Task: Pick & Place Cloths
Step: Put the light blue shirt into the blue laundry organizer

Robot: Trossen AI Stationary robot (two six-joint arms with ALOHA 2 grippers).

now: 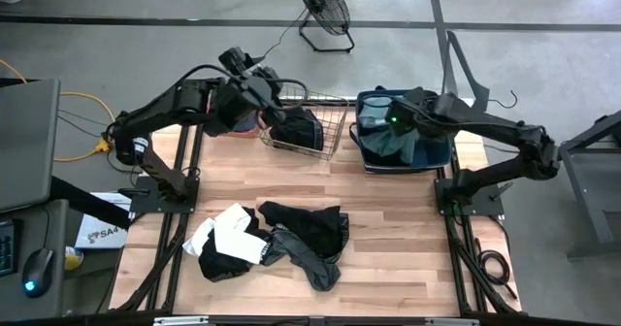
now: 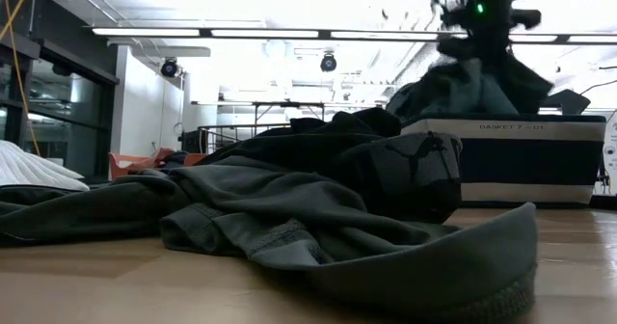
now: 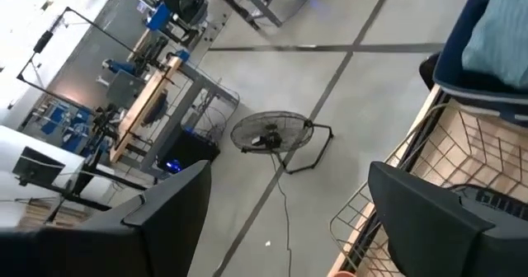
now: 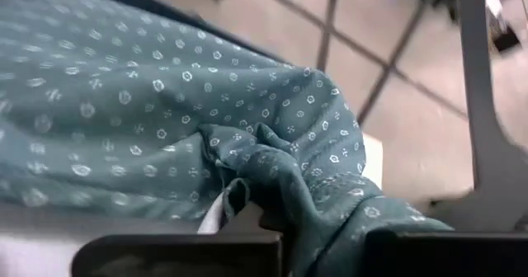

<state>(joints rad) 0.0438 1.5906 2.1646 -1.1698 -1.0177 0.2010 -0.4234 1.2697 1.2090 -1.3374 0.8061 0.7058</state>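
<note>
Right gripper (image 4: 272,236), fingers clamped on a fold of the teal dotted cloth (image 4: 165,120), which bunches between the dark pads and fills most of the right wrist view. In the high view this gripper (image 1: 400,122) sits over the dark blue bin (image 1: 367,156) at upper right of centre, the teal cloth (image 1: 388,144) draped from it into the bin; in the low view the same cloth (image 2: 463,88) hangs above the striped bin (image 2: 521,160) at upper right. Left gripper (image 3: 285,219), fingers apart with nothing between them, pointing off the table toward a floor fan (image 3: 272,135); in the high view it (image 1: 267,85) hovers at upper centre-left beside the wire basket (image 1: 335,122), which holds a black cloth (image 1: 296,127). On the wooden table (image 1: 408,229), lower centre of the high view, lies a pile of cloths: a white-and-black piece (image 1: 233,234) at left, touching a black garment (image 1: 306,224) and a dark grey-green garment (image 1: 310,258) at right. The low view shows the grey-green garment (image 2: 289,218) spread across the foreground.
</note>
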